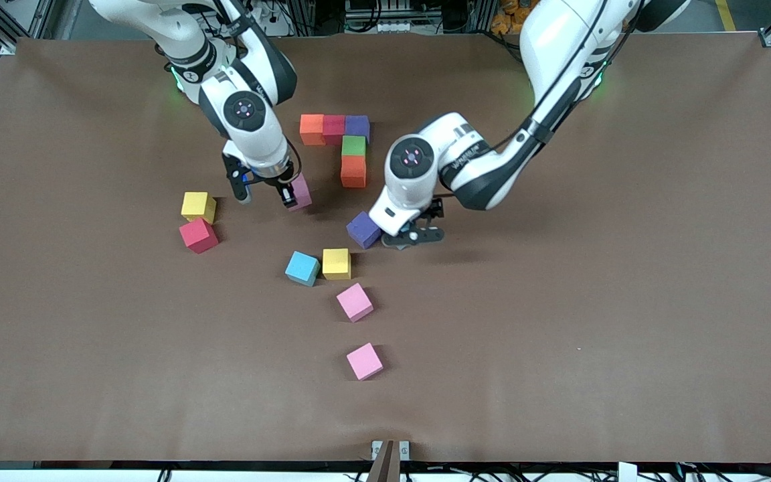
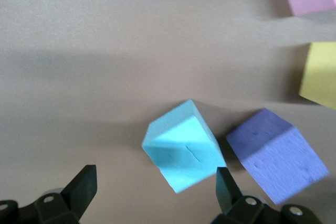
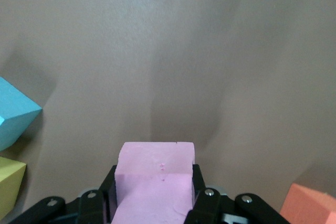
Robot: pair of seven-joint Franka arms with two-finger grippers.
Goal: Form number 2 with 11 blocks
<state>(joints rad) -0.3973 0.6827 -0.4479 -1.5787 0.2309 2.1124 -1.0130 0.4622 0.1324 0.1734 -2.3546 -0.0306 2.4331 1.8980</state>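
Five blocks touch in a hooked shape: orange [image 1: 312, 128], red [image 1: 334, 127] and purple [image 1: 357, 125] in a row, then green [image 1: 353, 145] and orange [image 1: 353, 171] below the purple. My right gripper [image 1: 290, 195] is shut on a mauve-pink block [image 1: 301, 191] [image 3: 155, 174], low over the table beside that lower orange block [image 3: 310, 203]. My left gripper [image 2: 155, 187] is open, low over a tilted light blue block [image 2: 184, 153] that lies partly between its fingers, next to a loose purple block [image 2: 278, 163] [image 1: 363, 229]. In the front view my left gripper [image 1: 412, 235] hides that blue block.
Loose cubes lie nearer the camera: yellow [image 1: 199, 206] and red [image 1: 199, 235] toward the right arm's end, light blue [image 1: 302, 268] and yellow [image 1: 336, 263] together, and two brighter pink cubes [image 1: 355, 301] [image 1: 365, 361]. The brown table [image 1: 593, 301] stretches wide toward the left arm's end.
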